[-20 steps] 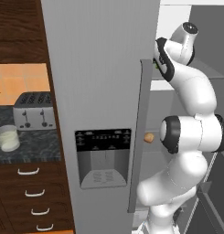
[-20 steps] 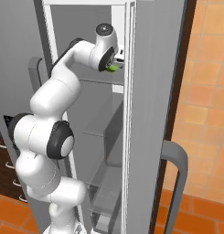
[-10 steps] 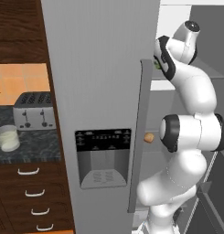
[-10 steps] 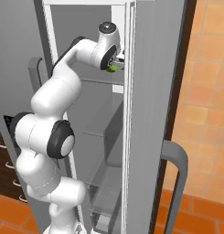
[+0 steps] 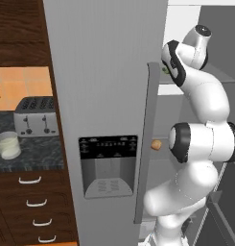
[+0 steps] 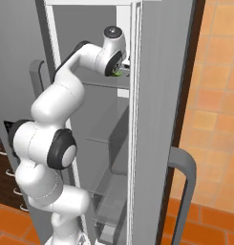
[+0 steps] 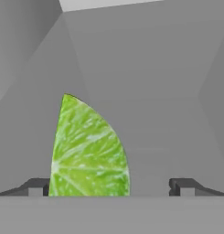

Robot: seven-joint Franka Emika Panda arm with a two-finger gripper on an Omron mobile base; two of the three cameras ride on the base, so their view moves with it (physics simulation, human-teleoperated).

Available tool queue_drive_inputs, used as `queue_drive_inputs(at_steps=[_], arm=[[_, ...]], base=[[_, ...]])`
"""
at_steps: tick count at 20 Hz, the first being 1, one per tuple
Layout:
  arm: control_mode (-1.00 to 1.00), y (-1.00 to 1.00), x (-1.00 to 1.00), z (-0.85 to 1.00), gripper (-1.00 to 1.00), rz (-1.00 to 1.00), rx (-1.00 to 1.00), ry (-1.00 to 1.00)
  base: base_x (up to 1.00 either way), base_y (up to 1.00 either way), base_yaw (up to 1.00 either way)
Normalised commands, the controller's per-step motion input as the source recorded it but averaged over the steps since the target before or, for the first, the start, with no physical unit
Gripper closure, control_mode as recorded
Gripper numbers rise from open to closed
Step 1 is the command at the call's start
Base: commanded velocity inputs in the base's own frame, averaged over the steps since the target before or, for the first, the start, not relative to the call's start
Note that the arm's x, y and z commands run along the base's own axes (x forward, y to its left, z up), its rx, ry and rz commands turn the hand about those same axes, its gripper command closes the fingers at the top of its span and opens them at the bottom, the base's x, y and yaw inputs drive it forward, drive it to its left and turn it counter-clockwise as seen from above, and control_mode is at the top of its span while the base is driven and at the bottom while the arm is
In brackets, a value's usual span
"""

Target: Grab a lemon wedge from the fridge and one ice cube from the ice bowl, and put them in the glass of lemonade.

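In the hand view the lemon wedge (image 7: 88,148) stands large in the lower left of centre, green and bright, its curved edge to the right and its point upward. The pincer (image 7: 111,186) is spread wide and released: one dark fingertip (image 7: 38,186) shows at the wedge's left edge, the other well off to the right, with bare grey shelf between the wedge and that right tip. Whether the left tip touches the wedge cannot be told. Behind the wedge the plain grey inner walls of the fridge (image 7: 145,68) meet in a corner at the top.

The right base view gives the wider setting: the arm reaches up into the open fridge compartment in the upper middle of the frame, and a small green speck of wedge (image 6: 117,73) shows just beside the hand, on a shelf (image 6: 97,84) close to the door's inner edge. Lower shelves and a bin below lie clear of the arm.

The left base view shows what the others lack: the closed fridge door (image 5: 104,96) with its black dispenser panel (image 5: 108,166) in the centre, and at far left the dark tabletop (image 5: 37,156) carrying the glass of lemonade (image 5: 8,145) in front of a toaster (image 5: 36,116). A small tan-orange round item (image 5: 157,144) sits beside the door handle.
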Motion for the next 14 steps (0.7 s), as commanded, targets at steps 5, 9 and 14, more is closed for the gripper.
queue_drive_inputs(at_steps=[5,9,14], arm=[[-1.00,0.00,0.00,-0.02,-1.00,0.00,0.00,0.00],[-1.00,0.00,0.00,-0.01,1.00,0.00,0.00,0.04],[-1.00,0.00,0.00,-0.01,1.00,0.00,0.00,0.06]], base=[[0.00,0.00,0.00],[0.00,0.00,0.00],[0.00,0.00,0.00]])
